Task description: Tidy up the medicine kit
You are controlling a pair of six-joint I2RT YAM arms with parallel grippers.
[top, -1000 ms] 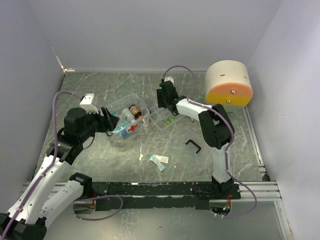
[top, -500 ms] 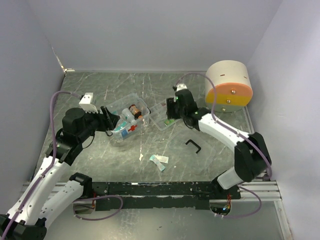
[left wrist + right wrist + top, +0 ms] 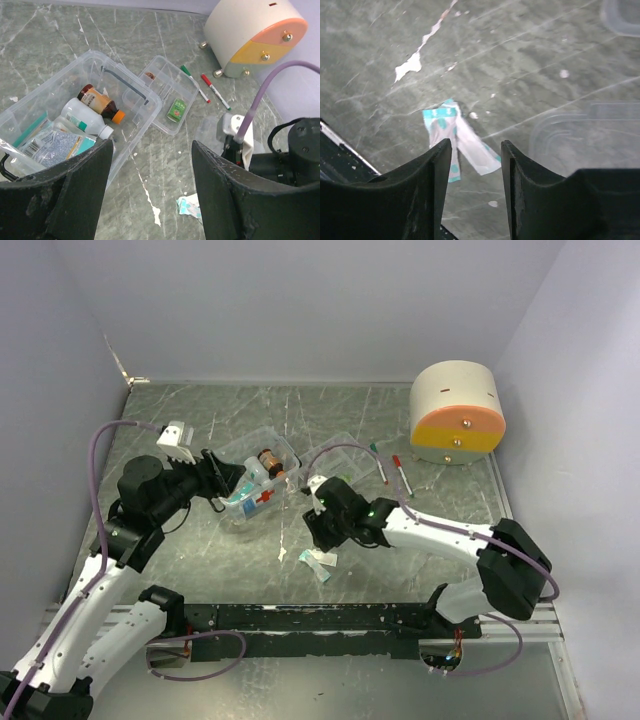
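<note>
A clear bin (image 3: 250,472) holds a brown bottle (image 3: 97,102), a white bottle (image 3: 87,117) and flat packets. A small clear tray (image 3: 167,92) beside it holds a green item (image 3: 176,110). Teal-and-white packets (image 3: 455,142) lie on the table near the front (image 3: 320,562). My right gripper (image 3: 474,150) is open and empty, low over these packets; it also shows in the top view (image 3: 313,530). My left gripper (image 3: 152,175) is open and empty, up beside the bin's left end (image 3: 222,480).
A green pen (image 3: 378,462) and a red pen (image 3: 402,476) lie right of the tray. A round cream, yellow and orange container (image 3: 457,412) stands at the back right. A clear plastic lid (image 3: 580,135) lies by the right gripper. The black front rail (image 3: 320,618) is close in front of the packets.
My right arm swung from the small tray at the back down to the front and now hovers over the teal packets. The pens came into view. The left arm barely moved.
</note>
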